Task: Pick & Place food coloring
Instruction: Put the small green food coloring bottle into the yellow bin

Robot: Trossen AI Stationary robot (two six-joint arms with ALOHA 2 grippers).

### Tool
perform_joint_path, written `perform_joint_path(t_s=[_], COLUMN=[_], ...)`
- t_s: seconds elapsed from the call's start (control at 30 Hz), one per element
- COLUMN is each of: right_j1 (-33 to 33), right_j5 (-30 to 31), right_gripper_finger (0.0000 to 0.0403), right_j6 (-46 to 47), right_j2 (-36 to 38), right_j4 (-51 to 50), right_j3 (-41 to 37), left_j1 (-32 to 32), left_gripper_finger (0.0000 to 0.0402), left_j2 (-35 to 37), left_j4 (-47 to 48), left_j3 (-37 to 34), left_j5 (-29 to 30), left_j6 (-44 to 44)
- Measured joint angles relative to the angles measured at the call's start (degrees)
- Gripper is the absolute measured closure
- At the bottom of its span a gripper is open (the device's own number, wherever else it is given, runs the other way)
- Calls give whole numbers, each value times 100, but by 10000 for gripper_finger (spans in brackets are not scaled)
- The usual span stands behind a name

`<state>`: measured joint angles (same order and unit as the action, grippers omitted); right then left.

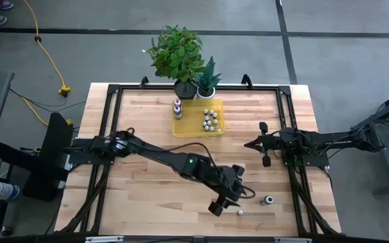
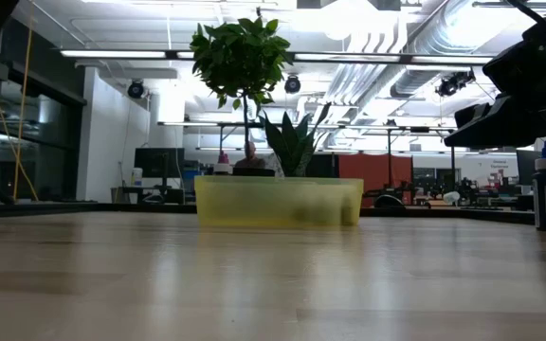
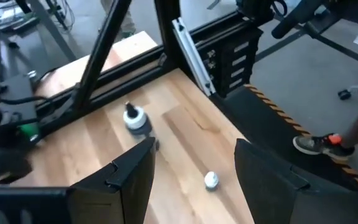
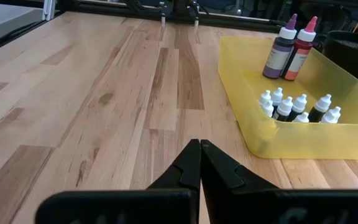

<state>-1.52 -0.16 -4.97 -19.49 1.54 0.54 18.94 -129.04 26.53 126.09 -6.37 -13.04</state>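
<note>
The left gripper [image 3: 194, 171] is about half open and empty above a tiny white-capped food coloring bottle [image 3: 211, 180] on the bare wooden table [image 1: 147, 196], apparently for grasping, while the right gripper [image 4: 199, 163] waits shut.

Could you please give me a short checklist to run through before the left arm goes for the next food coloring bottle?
1. Left tool open: ok, fingers about half open.
2. Left tool empty: ok, nothing between the fingers.
3. Target in reach: ok, small white-capped bottle lies on the wood just ahead of the fingers; a larger dark bottle stands farther off.
4. Right tool out of the way: ok, shut and parked at the table's right side.
5. Yellow tray has room: ok, bare floor left beside the bottles.
6. Small bottle's cap tight: cannot tell.
</note>
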Motion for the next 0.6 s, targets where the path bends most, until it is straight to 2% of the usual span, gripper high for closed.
perform_joint_path(t_s=[0.13,0.27,0.4,0.6], right_j1=[-1,-1,-2,0], right_j5=[-2,-1,0,0], right_gripper_finger=[402,402,402,402], right_j6=[2,0,0,0], right_j2=[-2,0,-2,-4], right_j4=[-2,4,13,17], right_j3=[0,0,0,0], left_j1=[73,137,175,175], left_gripper_finger=[190,190,190,190], left_j2=[-439,-825,-1076,-1450], left_j4=[54,36,25,-54], left_j3=[445,667,679,679], left_j5=[-50,-404,-718,-720], left_j6=[-5,-13,-31,-61])
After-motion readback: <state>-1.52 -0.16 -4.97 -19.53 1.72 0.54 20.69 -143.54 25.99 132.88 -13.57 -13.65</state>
